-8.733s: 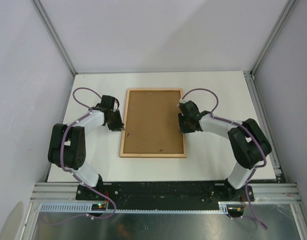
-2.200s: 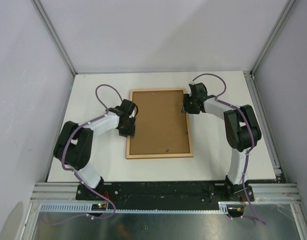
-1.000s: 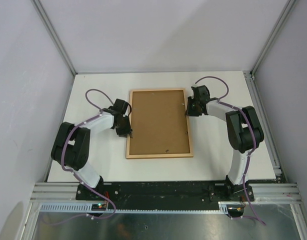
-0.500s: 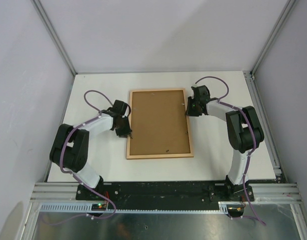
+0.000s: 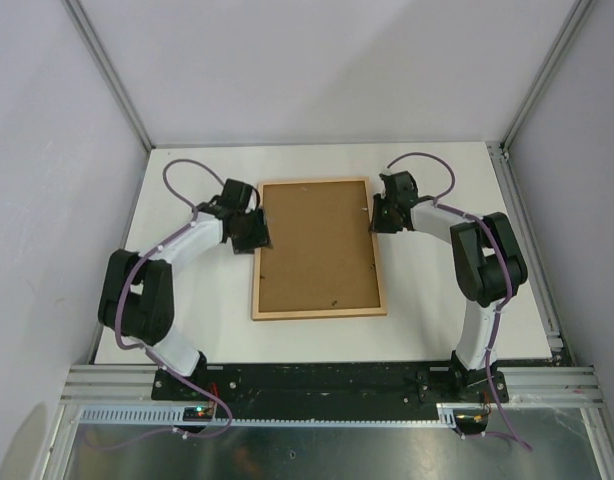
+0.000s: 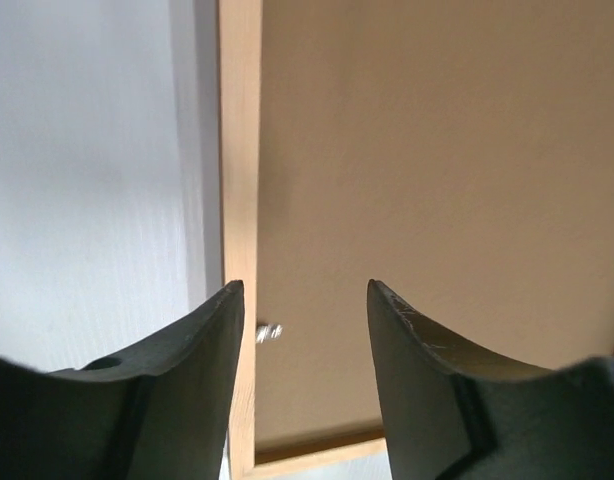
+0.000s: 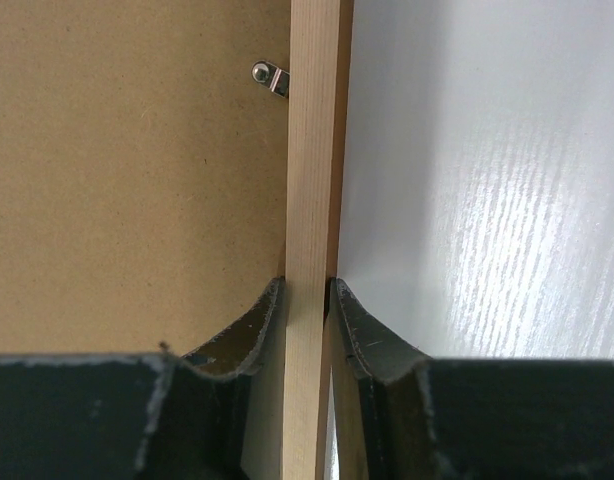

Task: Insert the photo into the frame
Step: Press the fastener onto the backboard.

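Observation:
The frame lies flat on the white table with its light wood face up, and a brown backing board fills it. The photo is hidden. My left gripper hovers open over the upper part of the left rail; in the left wrist view the gripper holds nothing, and one finger stands over the rail, the other over the board. My right gripper is at the upper right rail. In the right wrist view that gripper is shut on the rail, one finger on each side.
Small metal retaining tabs stick out over the board from the rails, one below my left fingers and one ahead of my right fingers. White table surrounds the frame. Grey walls enclose the back and both sides.
My left gripper has moved along the left rail toward the far end and its jaws have opened. The right gripper has also moved toward the far end, and the frame has shifted slightly to the right.

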